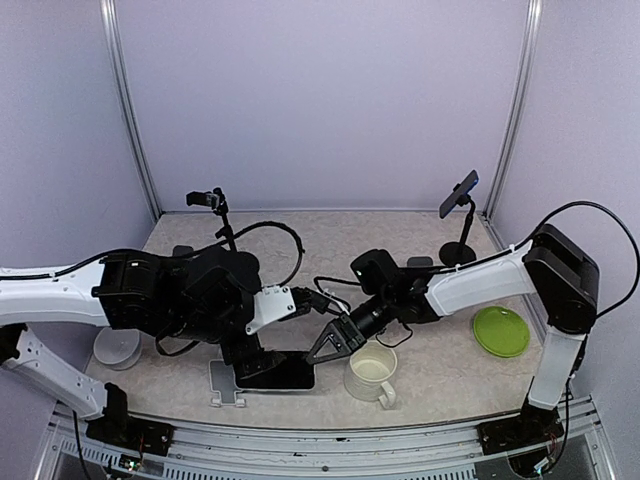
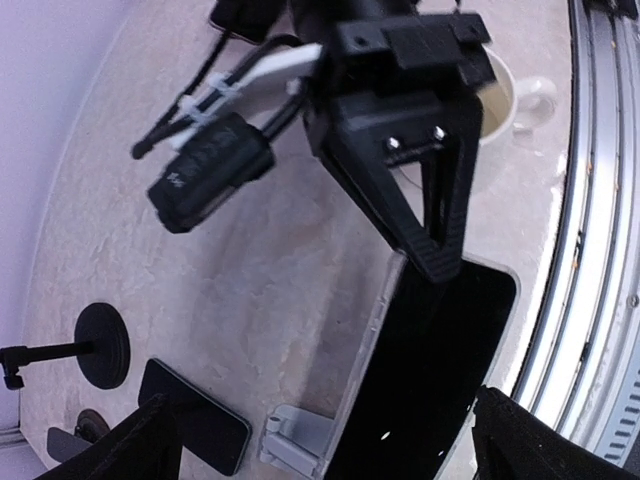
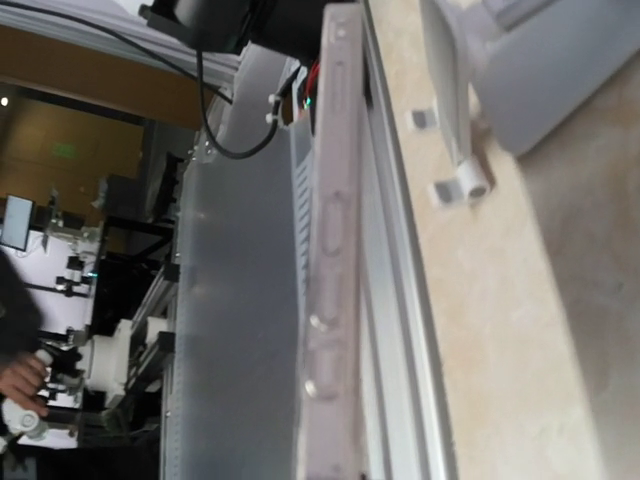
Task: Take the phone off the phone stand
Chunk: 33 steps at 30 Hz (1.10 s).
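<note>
At near edge of table (image 1: 450, 380): black phone (image 2: 430, 380) was held up in air, off grey stand (image 2: 292, 436). Right pincer (image 2: 440, 262) was clamped together on phone's far edge. Left pincer (image 2: 325, 445) stood spread wide above phone, fingers apart either side. Cream mug (image 1: 372, 372) sat just beside right pincer; green plate (image 1: 500, 330) lay farther right.
</note>
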Tool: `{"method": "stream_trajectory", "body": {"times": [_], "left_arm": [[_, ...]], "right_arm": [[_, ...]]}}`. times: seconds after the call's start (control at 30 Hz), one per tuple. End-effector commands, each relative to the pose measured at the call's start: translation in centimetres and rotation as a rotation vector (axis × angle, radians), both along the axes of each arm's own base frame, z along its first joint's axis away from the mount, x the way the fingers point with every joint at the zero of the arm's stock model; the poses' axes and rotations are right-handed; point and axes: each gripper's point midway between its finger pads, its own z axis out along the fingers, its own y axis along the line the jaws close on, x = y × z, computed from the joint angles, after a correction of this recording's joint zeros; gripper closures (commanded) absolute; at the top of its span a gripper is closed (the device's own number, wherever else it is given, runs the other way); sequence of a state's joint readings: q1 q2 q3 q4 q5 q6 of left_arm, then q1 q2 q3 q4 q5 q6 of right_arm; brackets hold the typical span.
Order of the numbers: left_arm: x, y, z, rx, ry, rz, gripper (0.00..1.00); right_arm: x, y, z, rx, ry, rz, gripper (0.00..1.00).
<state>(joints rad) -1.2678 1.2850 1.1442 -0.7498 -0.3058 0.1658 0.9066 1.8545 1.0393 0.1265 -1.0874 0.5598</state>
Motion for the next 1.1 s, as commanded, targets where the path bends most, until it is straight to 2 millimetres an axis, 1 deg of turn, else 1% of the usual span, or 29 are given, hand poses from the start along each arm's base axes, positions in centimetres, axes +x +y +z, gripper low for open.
{"method": "stream_trajectory", "body": {"times": [0.0,0.2,0.37,0.6,0.83,1.07], "left_arm": [[-2.3,-0.3,-1.9,0.117,0.018,-0.09,0.01],[-3.4,-0.8,-4.3,0.196,0.045,-0.122,0.01],[-3.5,-1.0,-5.5,0.238,0.038,-0.127,0.01],[-4.2,-1.8,-5.8,0.254,0.045,-0.151,0.01],[-4.1,-1.9,-6.9,0.313,0.004,-0.144,0.02],[-3.5,-2.3,-6.7,0.319,-0.039,-0.127,0.13]], "right_arm": [[-0.6,-0.4,3.4,0.112,-0.024,0.043,1.0],[-1.1,-0.7,4.2,0.139,0.0,0.061,1.0],[-1.3,-0.8,4.5,0.144,0.009,0.067,1.0],[-1.6,-1.1,4.8,0.145,0.016,0.073,1.0],[-2.0,-1.4,5.1,0.152,0.037,0.086,1.0],[-2.1,-1.5,5.3,0.157,0.05,0.097,1.0]]}}
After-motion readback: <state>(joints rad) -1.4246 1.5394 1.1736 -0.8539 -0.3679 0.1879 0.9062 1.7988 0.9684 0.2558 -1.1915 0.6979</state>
